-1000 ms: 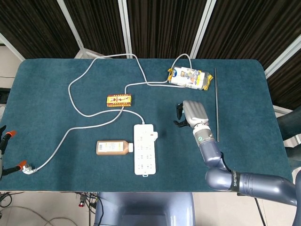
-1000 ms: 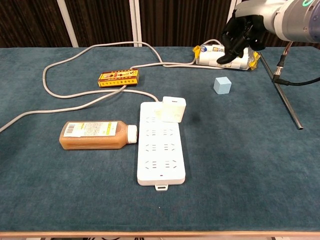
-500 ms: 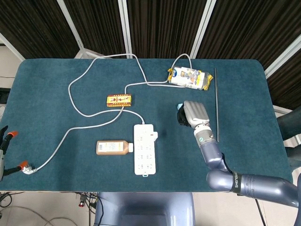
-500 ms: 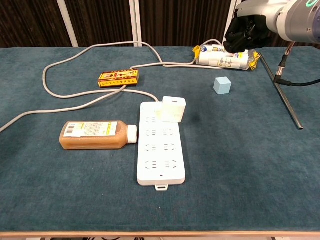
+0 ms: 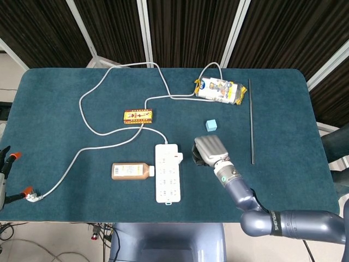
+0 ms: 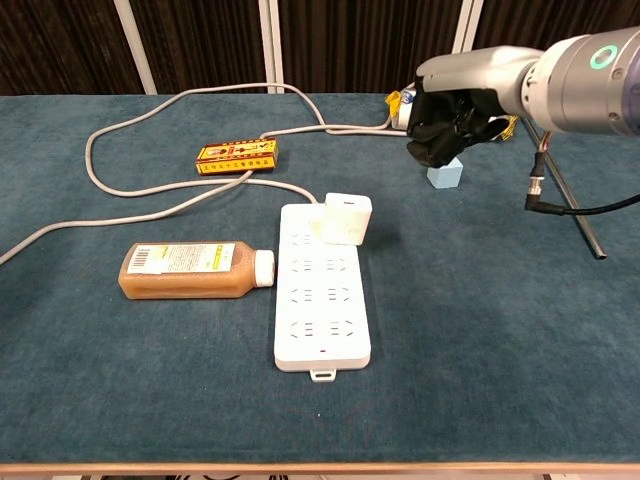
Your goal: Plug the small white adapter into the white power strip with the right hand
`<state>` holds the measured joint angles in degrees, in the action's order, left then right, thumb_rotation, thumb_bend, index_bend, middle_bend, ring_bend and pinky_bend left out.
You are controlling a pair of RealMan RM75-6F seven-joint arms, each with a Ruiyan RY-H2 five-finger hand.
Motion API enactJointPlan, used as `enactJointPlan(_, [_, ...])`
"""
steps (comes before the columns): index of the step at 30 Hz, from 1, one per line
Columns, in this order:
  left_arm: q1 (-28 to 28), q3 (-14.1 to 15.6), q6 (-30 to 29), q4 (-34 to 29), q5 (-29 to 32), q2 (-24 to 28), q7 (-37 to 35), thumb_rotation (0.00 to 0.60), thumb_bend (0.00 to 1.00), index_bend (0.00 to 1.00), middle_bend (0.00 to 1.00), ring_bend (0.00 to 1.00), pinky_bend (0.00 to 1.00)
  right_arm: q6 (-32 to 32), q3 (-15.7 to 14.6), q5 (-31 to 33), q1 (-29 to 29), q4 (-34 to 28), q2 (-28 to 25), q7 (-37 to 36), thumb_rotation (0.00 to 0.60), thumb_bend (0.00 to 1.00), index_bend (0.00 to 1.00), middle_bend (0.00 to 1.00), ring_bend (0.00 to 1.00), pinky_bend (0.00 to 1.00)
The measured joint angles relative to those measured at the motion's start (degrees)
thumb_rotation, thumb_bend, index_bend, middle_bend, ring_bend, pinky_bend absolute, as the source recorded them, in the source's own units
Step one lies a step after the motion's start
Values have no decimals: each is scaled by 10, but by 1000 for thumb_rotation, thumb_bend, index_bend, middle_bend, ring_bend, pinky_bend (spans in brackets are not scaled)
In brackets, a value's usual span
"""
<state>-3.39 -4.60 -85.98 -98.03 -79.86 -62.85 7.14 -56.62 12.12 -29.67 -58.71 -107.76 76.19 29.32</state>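
The white power strip (image 5: 168,180) (image 6: 322,300) lies flat near the table's front edge. The small white adapter (image 5: 179,158) (image 6: 347,218) leans against the strip's far right corner, tilted, and nothing holds it. My right hand (image 5: 207,152) (image 6: 445,125) hovers above the cloth to the right of the adapter, clearly apart from it. Its dark fingers are curled in with nothing in them. In the chest view it hangs in front of a small blue cube (image 6: 444,172). My left hand shows only at the far left edge of the head view.
An amber bottle (image 5: 131,171) (image 6: 195,270) lies against the strip's left side. A red-yellow box (image 5: 138,116) and the strip's grey cable (image 5: 87,109) lie further back. A snack packet (image 5: 219,90), the blue cube (image 5: 211,125) and a black rod (image 5: 251,120) occupy the right.
My right hand has moved left and toward the front, closer to the adapter, uncovering the blue cube in the head view. Its fingers went from partly spread to curled in.
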Motion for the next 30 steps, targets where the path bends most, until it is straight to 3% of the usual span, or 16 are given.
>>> enactJointPlan(7, [0,-1,-1,0,2,0,-1,600,91,195,0,0,0,21,-6,61,-39,-6,4,40,600,985,1000,878,907,1000])
enactJointPlan(18, [0,-2,-1,1,4,1,-3,600,92,196,0,0,0,81,-23,251,-165,22,0,127,600,984,1000,878,907,1000])
enactJointPlan(30, [0,-3,-1,1,4,2,-5,600,92,196,0,0,0,52,-19,293,-210,73,45,132,600,984,1000,878,907,1000])
